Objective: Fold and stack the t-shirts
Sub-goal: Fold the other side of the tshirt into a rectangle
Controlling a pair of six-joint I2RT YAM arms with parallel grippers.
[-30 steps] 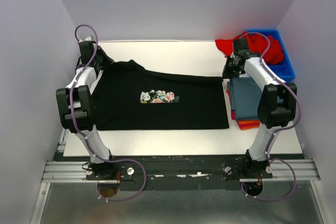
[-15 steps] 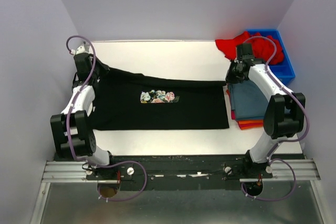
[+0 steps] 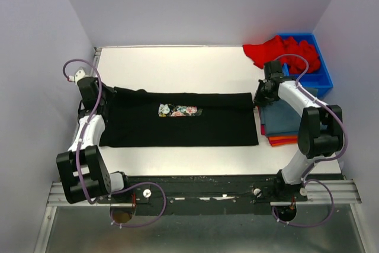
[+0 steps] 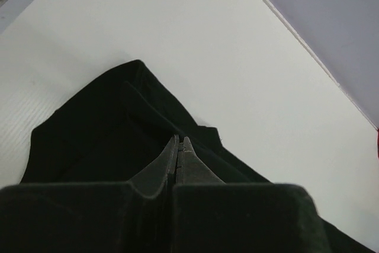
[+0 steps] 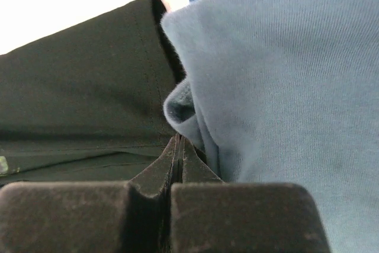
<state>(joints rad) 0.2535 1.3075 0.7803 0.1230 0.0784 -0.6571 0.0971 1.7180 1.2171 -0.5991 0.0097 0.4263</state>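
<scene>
The black t-shirt lies across the middle of the table, its far part folded toward me over the floral print. My left gripper is shut on its far left edge, with black cloth bunched round the jaws in the left wrist view. My right gripper is shut on the far right edge, and its tips press against the folded slate-blue tee. That slate-blue tee tops a stack with an orange one under it. A red tee spills from the bin.
The blue plastic bin stands at the far right corner, behind the folded stack. Grey walls close in on the left, back and right. White table surface shows behind the black shirt and along the near edge.
Both grippers have moved toward me, dragging the black shirt's far edge over itself. The shirt is now a narrower band, and the fold reaches the print.
</scene>
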